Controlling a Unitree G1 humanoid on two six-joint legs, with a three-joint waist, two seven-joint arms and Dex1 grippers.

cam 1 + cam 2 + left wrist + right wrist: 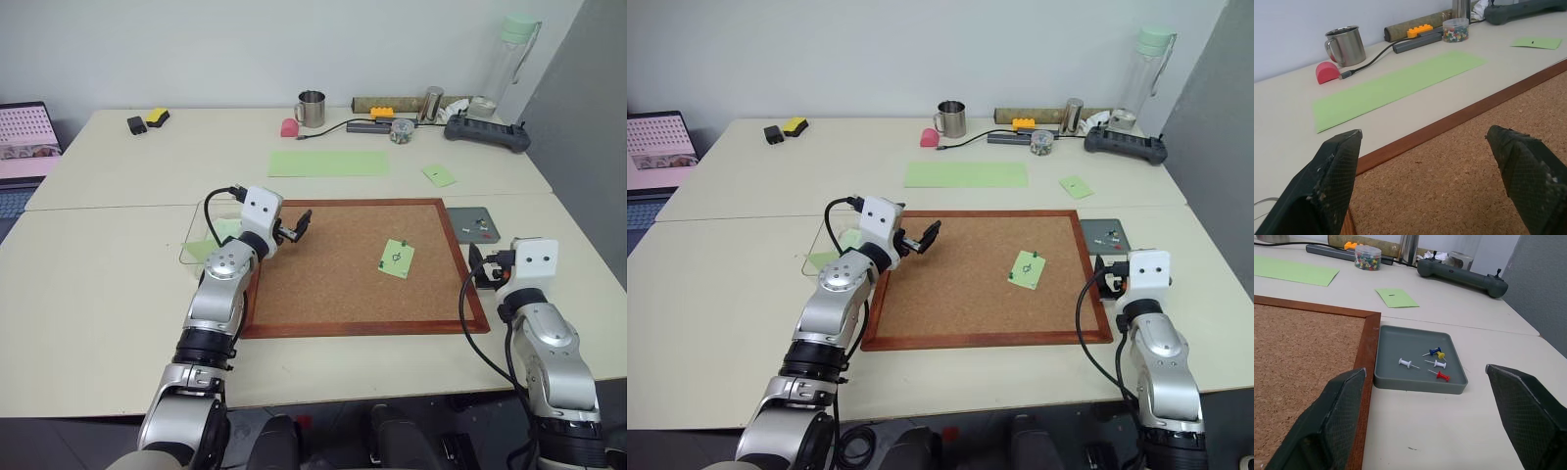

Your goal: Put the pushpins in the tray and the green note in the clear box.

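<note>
The green note [396, 258] with a dark mark lies on the right half of the corkboard [333, 294]. Tiny pushpins [405, 242] sit at two of its corners. The grey tray [1415, 382] stands just off the board's right edge and holds several coloured pushpins [1436, 363]. The clear box [196, 235] rests against the board's left edge, with pale green paper showing through it. My left gripper [299, 225] hovers open over the board's upper left corner, pointing right. My right gripper [477, 262] is open beside the board's right frame, just short of the tray.
A long green paper strip [328, 164] and a small green note [439, 175] lie behind the board. Along the back edge stand a metal mug [312, 108], a jar of pins [402, 130], a grey controller [487, 132] and a bottle [511, 59]. A laptop [24, 142] sits far left.
</note>
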